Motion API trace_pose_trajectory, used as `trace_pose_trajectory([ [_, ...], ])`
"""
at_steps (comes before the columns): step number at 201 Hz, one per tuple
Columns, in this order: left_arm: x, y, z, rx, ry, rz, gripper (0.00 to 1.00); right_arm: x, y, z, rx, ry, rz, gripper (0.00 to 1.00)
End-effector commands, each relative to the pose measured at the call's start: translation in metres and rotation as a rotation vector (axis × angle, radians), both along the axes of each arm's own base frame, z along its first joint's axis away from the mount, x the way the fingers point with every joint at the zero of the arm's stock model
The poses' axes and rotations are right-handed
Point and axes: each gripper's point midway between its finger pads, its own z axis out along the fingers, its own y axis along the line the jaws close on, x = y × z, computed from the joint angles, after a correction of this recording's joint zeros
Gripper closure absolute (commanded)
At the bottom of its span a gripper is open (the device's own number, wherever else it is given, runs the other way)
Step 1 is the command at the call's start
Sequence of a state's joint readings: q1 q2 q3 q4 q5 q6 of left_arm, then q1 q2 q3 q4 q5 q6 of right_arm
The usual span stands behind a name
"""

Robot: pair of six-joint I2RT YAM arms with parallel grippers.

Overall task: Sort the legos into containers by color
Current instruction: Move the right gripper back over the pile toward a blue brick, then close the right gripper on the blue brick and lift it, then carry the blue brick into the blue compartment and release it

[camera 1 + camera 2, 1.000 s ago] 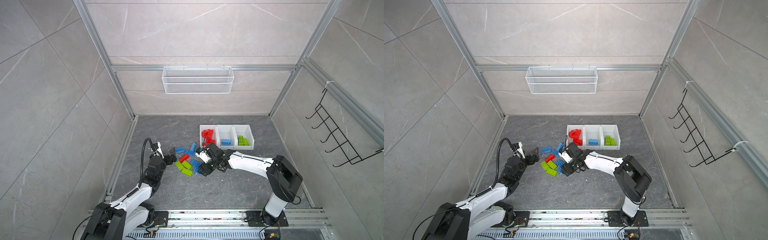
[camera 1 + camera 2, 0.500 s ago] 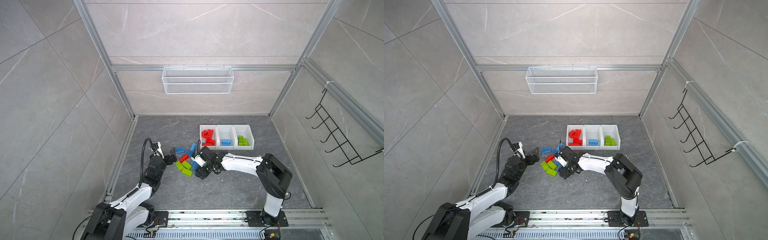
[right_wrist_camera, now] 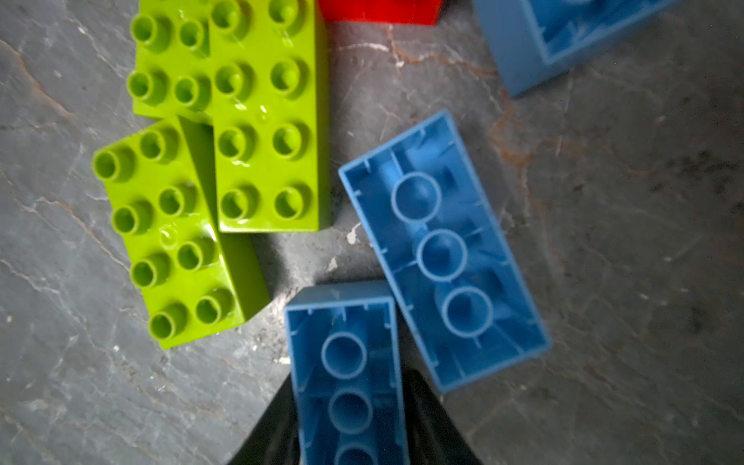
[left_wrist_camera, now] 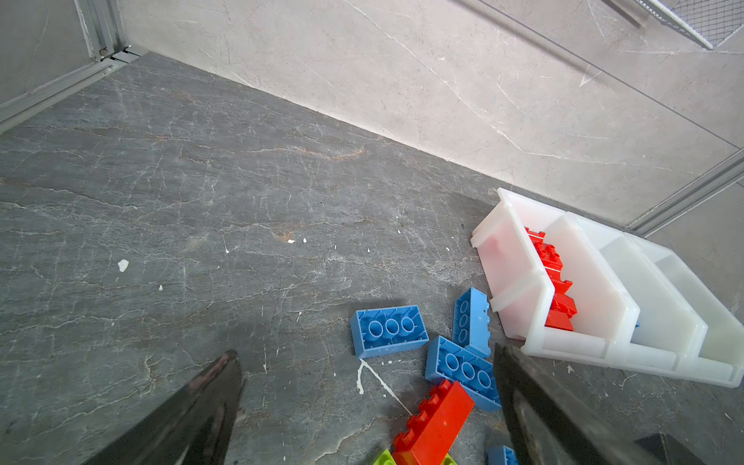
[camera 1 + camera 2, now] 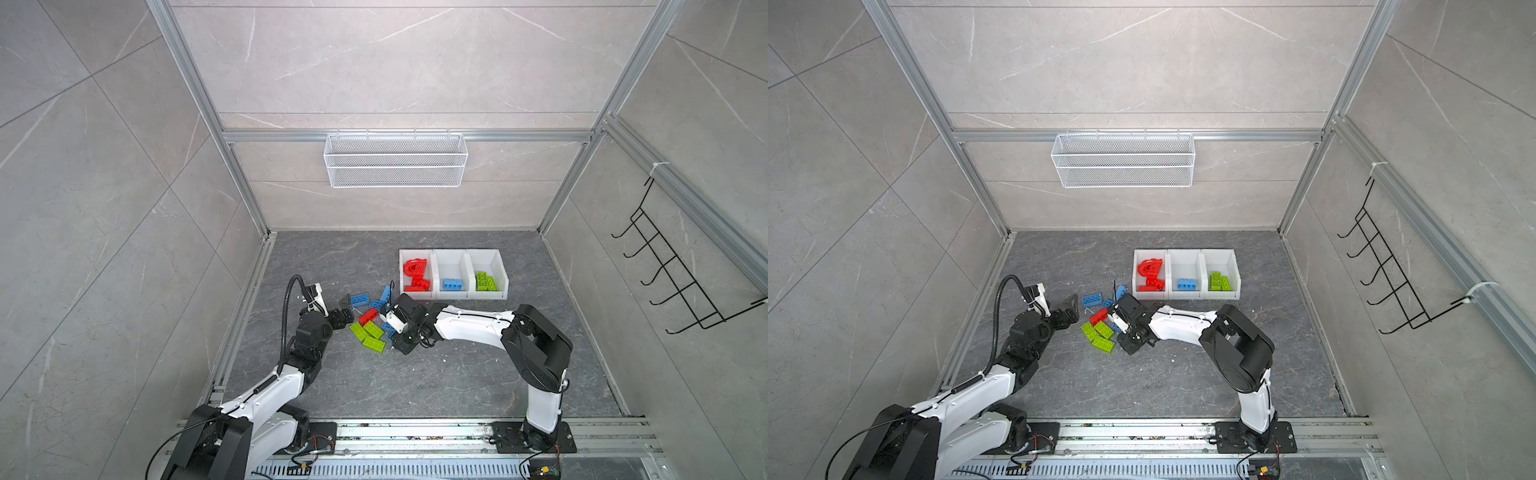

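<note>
The right hand (image 3: 346, 406) is closing on a blue brick (image 3: 342, 350). The right wrist view shows its two black fingers (image 3: 273, 426) on either side of the brick, with the brick hollow side up. A second blue brick (image 3: 443, 249), also hollow side up, lies at a slant just beside it. Three green bricks (image 3: 265, 120) sit studs up, packed together, on the grey worktop (image 3: 604, 282).

Both top views hide these fingers under the wrist and show only the arm reaching into the loose pile. From above, the green bricks lie at nine o'clock of that hand and a red brick (image 5: 368, 316) at ten o'clock.

The left hand (image 4: 364, 350) is wide open and empty. In both top views it is at about nine o'clock of the pile.

The bins (image 5: 433, 262) stand between one and two o'clock from the right hand, three in a row. The top views look into all of them:
- The nine-o'clock bin holds red pieces (image 5: 417, 272).
- The middle bin holds a lone blue brick (image 5: 452, 284).
- The three-o'clock bin holds sorted green bricks (image 5: 485, 281).

The left wrist view sees the bins from the side. It shows only the red pieces, because the white walls hide what the other two bins hold.
</note>
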State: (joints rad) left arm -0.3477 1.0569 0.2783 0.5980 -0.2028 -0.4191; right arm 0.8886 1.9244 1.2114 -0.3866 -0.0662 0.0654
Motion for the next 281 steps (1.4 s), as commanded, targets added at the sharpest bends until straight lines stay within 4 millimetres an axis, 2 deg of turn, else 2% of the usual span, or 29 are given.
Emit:
trace_pose_trajectory([
  [1,0.006,0.001,0.023,-0.001,-0.062,0.007,0.00,-0.002,-0.009,0.009,-0.034,-0.023,-0.003,0.64],
  [45,0.006,0.000,0.023,-0.006,-0.063,0.001,0.00,-0.001,-0.006,0.042,0.077,-0.075,-0.039,0.69],
  [94,0.006,-0.002,0.022,-0.009,-0.059,-0.006,0.00,0.000,-0.009,0.048,0.103,-0.077,-0.047,0.75],
  [110,0.006,-0.003,0.023,-0.017,-0.064,-0.012,0.00,0.008,-0.015,0.055,0.128,-0.122,-0.089,0.82],
  [147,0.013,-0.019,0.015,-0.027,-0.038,-0.085,0.00,0.035,-0.045,0.079,0.285,-0.142,-0.221,0.83],
  [177,0.016,-0.029,0.011,-0.042,-0.028,-0.132,0.00,0.064,-0.083,0.113,0.415,-0.168,-0.372,0.83],
  [200,0.015,-0.030,0.015,-0.039,-0.036,-0.135,0.00,0.087,-0.115,0.131,0.406,-0.209,-0.478,0.83],
  [229,0.013,-0.028,0.017,-0.039,-0.050,-0.132,0.00,0.120,-0.147,0.143,0.387,-0.242,-0.591,0.82],
  [244,0.010,-0.031,0.021,-0.051,-0.080,-0.155,0.00,0.138,-0.162,0.143,0.335,-0.251,-0.630,0.82],
  [281,0.009,-0.033,0.024,-0.054,-0.089,-0.166,0.00,0.170,-0.177,0.142,0.295,-0.256,-0.676,0.81],
])
